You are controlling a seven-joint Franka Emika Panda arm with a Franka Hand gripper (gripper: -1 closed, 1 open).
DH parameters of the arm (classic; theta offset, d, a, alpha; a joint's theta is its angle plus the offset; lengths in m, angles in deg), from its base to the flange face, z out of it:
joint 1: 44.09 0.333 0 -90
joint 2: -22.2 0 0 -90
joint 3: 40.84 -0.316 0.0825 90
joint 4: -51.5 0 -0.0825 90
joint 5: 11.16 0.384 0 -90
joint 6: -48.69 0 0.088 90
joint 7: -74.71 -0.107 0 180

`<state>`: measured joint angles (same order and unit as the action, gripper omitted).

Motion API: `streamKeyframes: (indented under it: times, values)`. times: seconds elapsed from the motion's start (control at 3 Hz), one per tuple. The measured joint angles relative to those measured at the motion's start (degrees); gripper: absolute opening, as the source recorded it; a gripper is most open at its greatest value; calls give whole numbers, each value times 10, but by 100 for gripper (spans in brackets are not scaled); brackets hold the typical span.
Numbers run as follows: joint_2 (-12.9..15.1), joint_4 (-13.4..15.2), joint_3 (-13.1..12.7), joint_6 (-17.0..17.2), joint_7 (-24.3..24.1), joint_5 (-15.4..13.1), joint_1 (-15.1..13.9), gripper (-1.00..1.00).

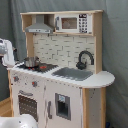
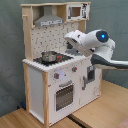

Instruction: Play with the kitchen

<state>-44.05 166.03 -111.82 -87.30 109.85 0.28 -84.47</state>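
Toy kitchen (image 1: 60,85) stands on a wooden floor (image 2: 20,117) against a grey curtain (image 1: 114,45); it fills most of both exterior views. Nearest in the second exterior view, the front panel: oven door (image 2: 64,96) with a slotted window, two knobs (image 2: 57,76) above it, and a second door with a dark panel (image 2: 90,73) toward the second exterior view's right. White counter (image 1: 102,79) runs across the top of the cabinet, rounded at the end on the first exterior view's right. On the counter, the hob (image 1: 42,66) sits at the end toward the first exterior view's left, black with a red ring, and a small metal pot (image 2: 48,56) stands upright on it. Grey sink (image 1: 72,73) is set in the counter beside the hob, with a black tap (image 1: 84,60) arching behind it near the back edge. Arm (image 2: 97,45), white with a blue light, reaches in from the second exterior view's right, above the counter near the sink end; its gripper (image 2: 70,44) points toward the pale brick-pattern back wall (image 1: 57,49); cannot tell whether the fingers are spread or pressed together. Farther up, the grey hood (image 1: 40,27) hangs over the hob, toy microwave (image 1: 72,23) beside it under the top shelf
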Motion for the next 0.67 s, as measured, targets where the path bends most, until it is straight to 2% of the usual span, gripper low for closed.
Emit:
streamKeyframes:
  times: [0.67]
  values:
    - [60,-63,-15,59,-34,46,-57,100]
